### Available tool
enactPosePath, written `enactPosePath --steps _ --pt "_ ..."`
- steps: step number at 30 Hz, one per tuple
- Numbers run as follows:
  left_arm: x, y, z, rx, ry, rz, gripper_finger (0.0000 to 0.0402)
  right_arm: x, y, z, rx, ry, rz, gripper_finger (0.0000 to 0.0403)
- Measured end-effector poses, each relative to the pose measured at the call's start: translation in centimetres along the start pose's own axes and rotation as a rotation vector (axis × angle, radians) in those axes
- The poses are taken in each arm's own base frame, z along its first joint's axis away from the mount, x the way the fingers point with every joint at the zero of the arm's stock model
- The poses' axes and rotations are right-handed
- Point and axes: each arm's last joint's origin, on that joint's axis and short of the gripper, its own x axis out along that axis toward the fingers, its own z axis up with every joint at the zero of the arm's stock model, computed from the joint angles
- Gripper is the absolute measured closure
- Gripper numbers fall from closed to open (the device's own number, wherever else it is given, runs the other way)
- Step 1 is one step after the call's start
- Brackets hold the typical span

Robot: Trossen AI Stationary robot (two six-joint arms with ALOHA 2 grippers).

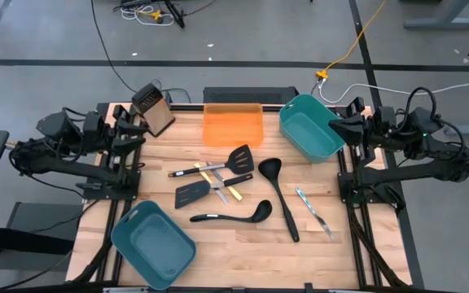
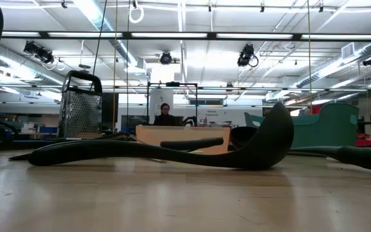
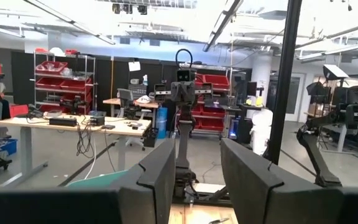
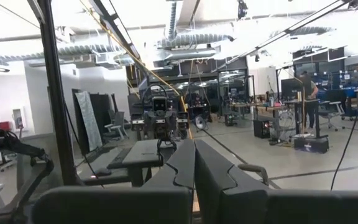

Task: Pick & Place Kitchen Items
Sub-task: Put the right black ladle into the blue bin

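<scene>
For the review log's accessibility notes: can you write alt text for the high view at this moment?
Seen from above, a wooden table holds loose utensils at its centre: two black ladles, two black slotted spatulas, yellow-handled pieces and silver cutlery. Two teal bins, an orange tray and a box grater stand around them. The left claw and right claw wait at the table's far corners.

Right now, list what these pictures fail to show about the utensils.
- Silver cutlery: high view, too small to tell the type.
- Yellow-handled pieces: high view, partly under the spatulas.
- Low view: the near ladle hides most other utensils.
- Wrist views: no utensils shown clearly.
</scene>
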Motion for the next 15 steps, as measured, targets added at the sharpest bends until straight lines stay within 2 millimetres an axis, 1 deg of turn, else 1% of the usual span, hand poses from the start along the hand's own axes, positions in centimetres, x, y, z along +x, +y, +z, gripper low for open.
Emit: enactPosePath --steps 8,15 --pt "0.42 -0.14 1.09 0.008 0.015 0.000 0.0268 0.36 0.05 0.34 0.003 0.000 0.000 0.0396" --pt "0.48 -0.15 1.13 0.013 0.015 0.000 0.0268 0.36 0.06 0.35 -0.003 0.000 0.003 0.0396"
